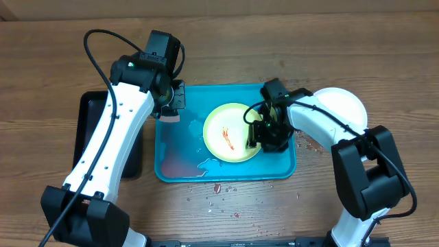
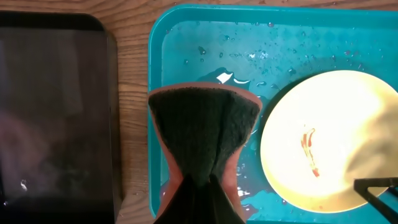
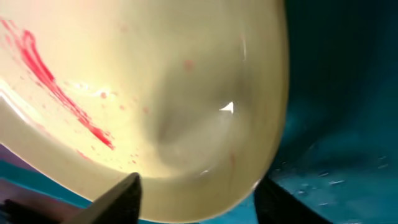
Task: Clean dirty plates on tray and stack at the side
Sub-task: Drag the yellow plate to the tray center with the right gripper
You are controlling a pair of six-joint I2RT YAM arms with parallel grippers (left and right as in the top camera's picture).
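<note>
A yellow-green plate with a red smear lies in the turquoise tray. A pinkish-white plate sits on the table right of the tray. The light blue plate is out of view. My left gripper is shut on a sponge with a dark green face, held over the tray's left end, left of the plate. My right gripper is open at the plate's right edge. In the right wrist view its fingers straddle the rim of the smeared plate.
A black tray lies left of the turquoise one and also shows in the left wrist view. Water pools in the tray's front left. Drops of liquid dot the table in front of the tray.
</note>
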